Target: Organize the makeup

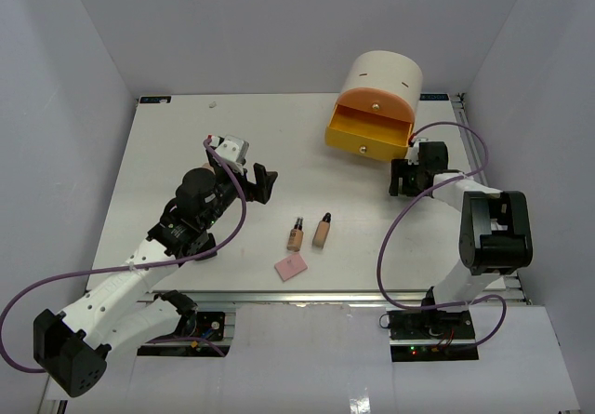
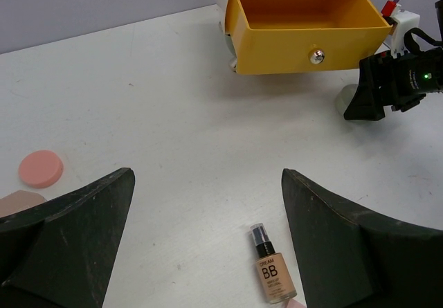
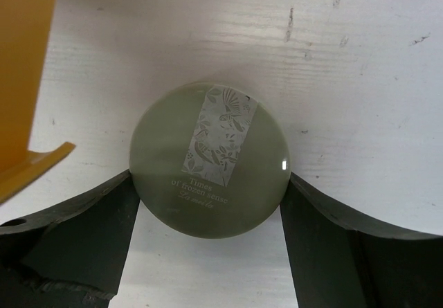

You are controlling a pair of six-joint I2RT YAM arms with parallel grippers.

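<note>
Neighbouring green jar (image 3: pixel 209 160): yellow drawer (image 3: pixel 24 79)

Bright even overhead light, faint soft shadows, small glint on pale green jar (image 3: pixel 166 135), near foreground slightly soft

**Left jaws wide, right jaws flanking a jar**

The left arm (image 1: pixel 121 288) stretches raised from its base toward the yellow drawer (image 1: pixel 367 142), elbow bent, and ends well short of the drawer's left side; the left gripper (image 2: pixel 208 176) points across at the drawer front, its fingers spread wide and holding nothing.

The right arm (image 1: pixel 493 233) stands folded on the near side of the drawer, forearm reaching toward it; the right gripper (image 3: pixel 209 176) points down at a slant just off the drawer's near right corner; its fingers sit on either side of the pale green round jar (image 3: pixel 208 142), pads at its rim; whether they press cannot be told.
</note>
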